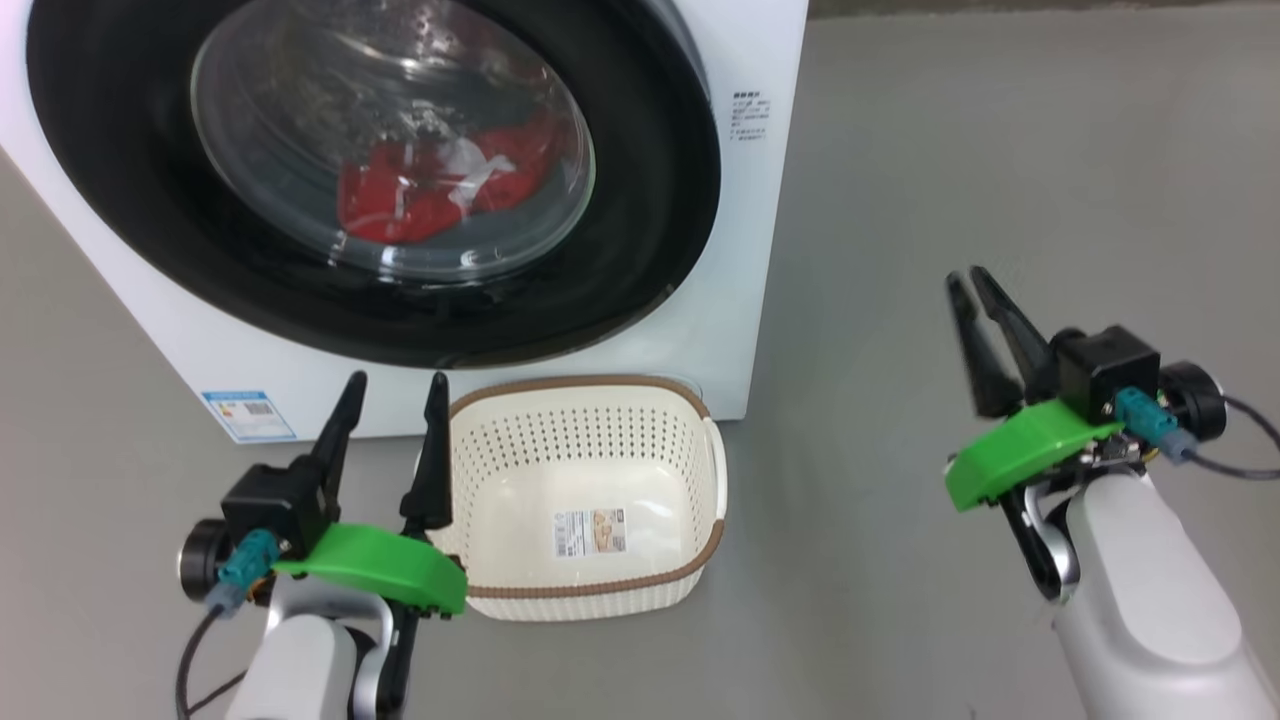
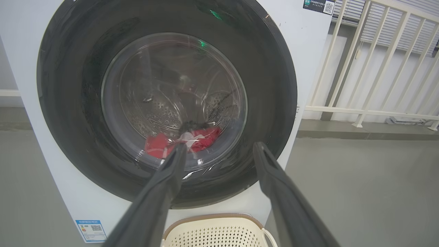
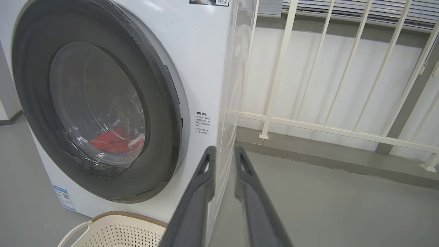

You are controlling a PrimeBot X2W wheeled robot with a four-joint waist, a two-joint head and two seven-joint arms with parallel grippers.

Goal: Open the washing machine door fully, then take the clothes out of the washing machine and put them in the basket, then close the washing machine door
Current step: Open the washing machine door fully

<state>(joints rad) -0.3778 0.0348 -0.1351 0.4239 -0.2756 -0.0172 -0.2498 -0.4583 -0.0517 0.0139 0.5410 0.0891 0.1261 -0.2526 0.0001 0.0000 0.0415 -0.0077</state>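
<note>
The washing machine stands ahead, white, with the washing machine door lying flat against its front. Through the glass bowl I see red clothes with a bit of white at the bottom of the drum, also in the left wrist view as red clothes. The basket sits empty on the floor just before the machine. My left gripper hangs open beside the basket's left rim, fingers pointing at the door. My right gripper is off to the right over bare floor, jaws drawn close with a narrow gap and nothing between them.
A white railing runs along the wall to the right of the machine. Grey floor spreads to the right of the machine and around the basket. A blue label marks the machine's lower left corner.
</note>
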